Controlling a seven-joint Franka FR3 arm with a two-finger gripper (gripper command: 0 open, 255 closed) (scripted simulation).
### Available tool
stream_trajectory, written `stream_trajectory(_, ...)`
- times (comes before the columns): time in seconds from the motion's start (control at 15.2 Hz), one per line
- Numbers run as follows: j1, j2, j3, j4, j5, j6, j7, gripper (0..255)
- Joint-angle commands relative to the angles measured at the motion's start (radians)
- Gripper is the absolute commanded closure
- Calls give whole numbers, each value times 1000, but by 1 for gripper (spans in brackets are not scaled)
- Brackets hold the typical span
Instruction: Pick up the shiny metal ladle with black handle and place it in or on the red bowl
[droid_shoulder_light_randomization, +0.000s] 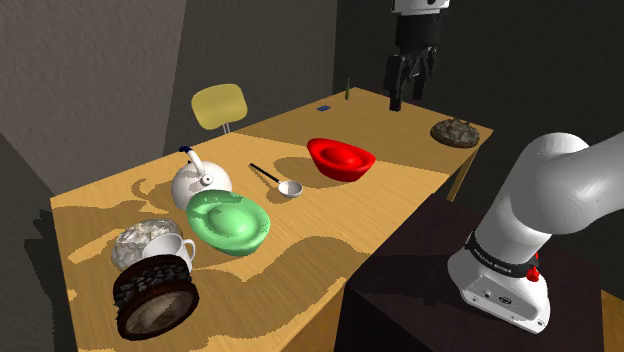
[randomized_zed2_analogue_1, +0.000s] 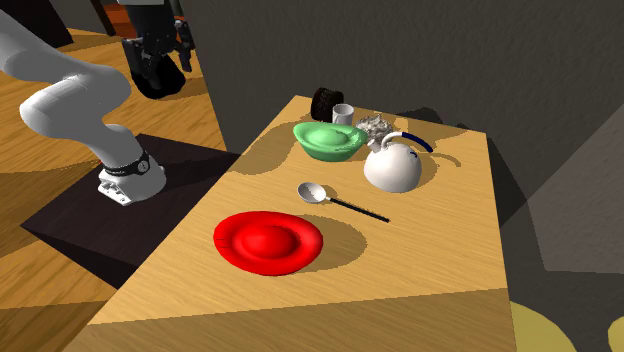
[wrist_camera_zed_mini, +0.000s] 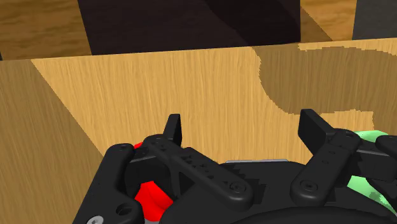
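Well up from the red bowl (droid_shoulder_light_randomization: 341, 158), the open, empty gripper (droid_shoulder_light_randomization: 407, 96) risks knocking it when descending for the nearby ladle (droid_shoulder_light_randomization: 273, 179).

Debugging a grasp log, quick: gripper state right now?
Gripper: open, fingers apart, holding nothing; the ladle lies on the table.

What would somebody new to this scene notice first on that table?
Probably the bright red shallow bowl on the wooden table, with the shiny metal ladle with a thin black handle lying just beside it, toward the shoulder view's left. Next come the glossy green bowl and the round white kettle further left. The black claw hangs open, high at the shoulder view's top right.
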Motion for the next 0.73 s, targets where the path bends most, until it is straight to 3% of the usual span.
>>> stream_trajectory(0.0, 0, 0, 0, 0, 0, 0, 0, 0)
stream_trajectory(0.66, -4, 319, 36, 3, 5, 319, 13, 0)
